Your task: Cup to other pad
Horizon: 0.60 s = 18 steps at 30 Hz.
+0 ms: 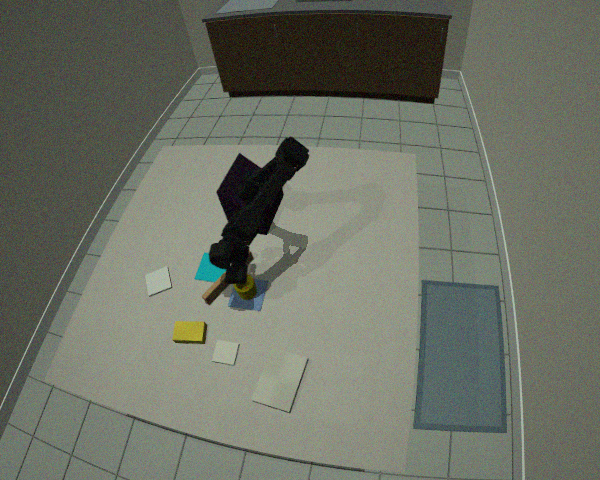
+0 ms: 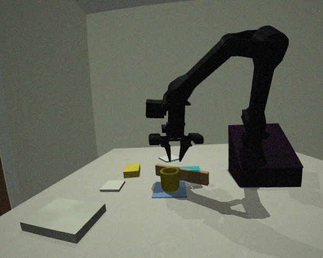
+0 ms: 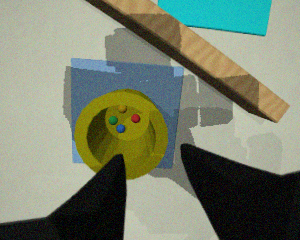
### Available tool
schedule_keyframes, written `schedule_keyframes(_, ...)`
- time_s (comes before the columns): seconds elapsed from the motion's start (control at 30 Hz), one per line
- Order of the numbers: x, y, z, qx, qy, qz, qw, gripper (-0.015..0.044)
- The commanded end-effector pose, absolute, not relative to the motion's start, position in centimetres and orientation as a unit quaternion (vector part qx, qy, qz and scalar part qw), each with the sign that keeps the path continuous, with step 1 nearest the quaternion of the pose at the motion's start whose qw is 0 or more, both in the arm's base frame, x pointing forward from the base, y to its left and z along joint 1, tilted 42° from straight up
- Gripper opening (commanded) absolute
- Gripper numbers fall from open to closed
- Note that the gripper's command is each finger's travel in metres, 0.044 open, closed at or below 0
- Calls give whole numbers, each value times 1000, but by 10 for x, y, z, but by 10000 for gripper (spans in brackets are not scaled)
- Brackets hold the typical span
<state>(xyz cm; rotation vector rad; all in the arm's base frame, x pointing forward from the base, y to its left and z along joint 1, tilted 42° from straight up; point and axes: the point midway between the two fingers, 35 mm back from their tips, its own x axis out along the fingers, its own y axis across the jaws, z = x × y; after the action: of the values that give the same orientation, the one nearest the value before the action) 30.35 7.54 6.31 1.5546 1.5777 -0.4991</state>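
Note:
A yellow cup (image 1: 246,285) (image 2: 169,179) (image 3: 121,134) stands upright on a blue pad (image 1: 247,304) (image 2: 161,193) (image 3: 90,80). Several coloured marbles (image 3: 122,120) lie in its bottom. A cyan pad (image 1: 205,271) (image 2: 190,167) (image 3: 215,12) lies just beyond it. A wooden bar (image 1: 213,291) (image 2: 196,176) (image 3: 210,65) lies across the gap between the two pads. My gripper (image 1: 238,276) (image 2: 174,160) (image 3: 152,155) points straight down a little above the cup's rim. Its fingers are partly apart with nothing between them.
A yellow block (image 1: 189,331) (image 2: 131,170), two small white tiles (image 1: 157,280) (image 1: 225,352) (image 2: 112,185) and a larger white slab (image 1: 280,381) (image 2: 64,216) lie on the table. The arm's dark base box (image 2: 264,158) stands at the back.

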Motion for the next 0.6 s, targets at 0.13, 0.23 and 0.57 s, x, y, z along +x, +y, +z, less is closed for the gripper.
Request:
schedule_keyframes(0.13, 297, 80, 57, 645, 645, -252, 323, 167)
schedule_keyframes(0.23, 297, 80, 57, 645, 645, -252, 323, 167)
schedule_keyframes(0.57, 298, 86, 50, 645, 645, -252, 323, 167)
